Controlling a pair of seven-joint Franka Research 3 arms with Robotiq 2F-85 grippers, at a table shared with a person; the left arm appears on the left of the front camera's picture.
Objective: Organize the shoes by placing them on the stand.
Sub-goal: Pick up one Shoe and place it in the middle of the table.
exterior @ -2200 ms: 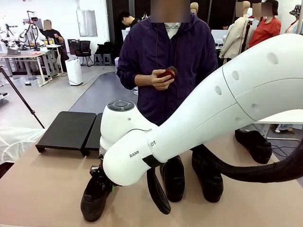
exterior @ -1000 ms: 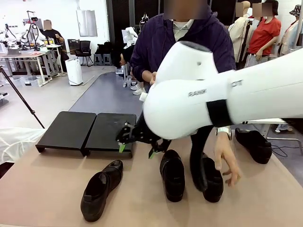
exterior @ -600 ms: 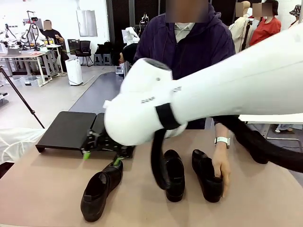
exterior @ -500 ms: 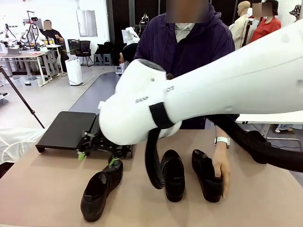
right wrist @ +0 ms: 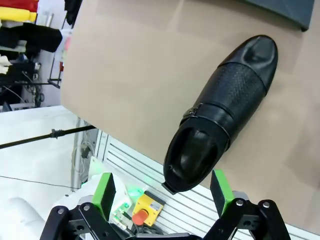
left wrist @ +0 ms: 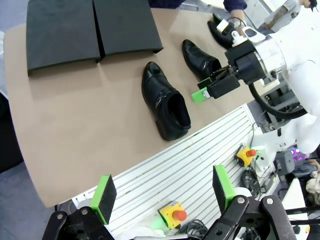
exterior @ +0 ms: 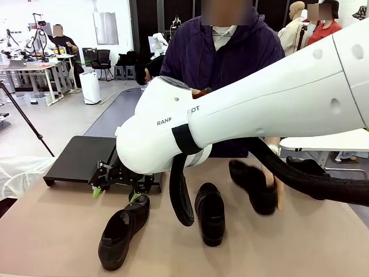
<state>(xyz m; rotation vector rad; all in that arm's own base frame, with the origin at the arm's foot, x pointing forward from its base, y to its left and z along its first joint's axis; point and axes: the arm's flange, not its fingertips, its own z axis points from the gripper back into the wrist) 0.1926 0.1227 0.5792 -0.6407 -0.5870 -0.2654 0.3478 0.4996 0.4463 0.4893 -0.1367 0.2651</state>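
We count four shoes. The front-left shoe (exterior: 120, 234) lies on the table (exterior: 52, 231), toe toward the stand (exterior: 78, 157). The middle shoe (exterior: 210, 212) rests to its right, apart from it. The third shoe (exterior: 252, 186) is lifted off the table in the person's hand (exterior: 278, 193), too blurred for us to tell the exact grasp. The fourth shoe (exterior: 304, 166) sits at the far right, partly behind the black cable (exterior: 300, 183). The stand has two platforms, side by side, at the table's far left. There are two grippers. The right gripper (exterior: 115, 193) hangs with jaws spread wide high above the front-left shoe, holding nothing. The left gripper (left wrist: 164, 192) — also spread wide and empty — is high over the table's near edge.
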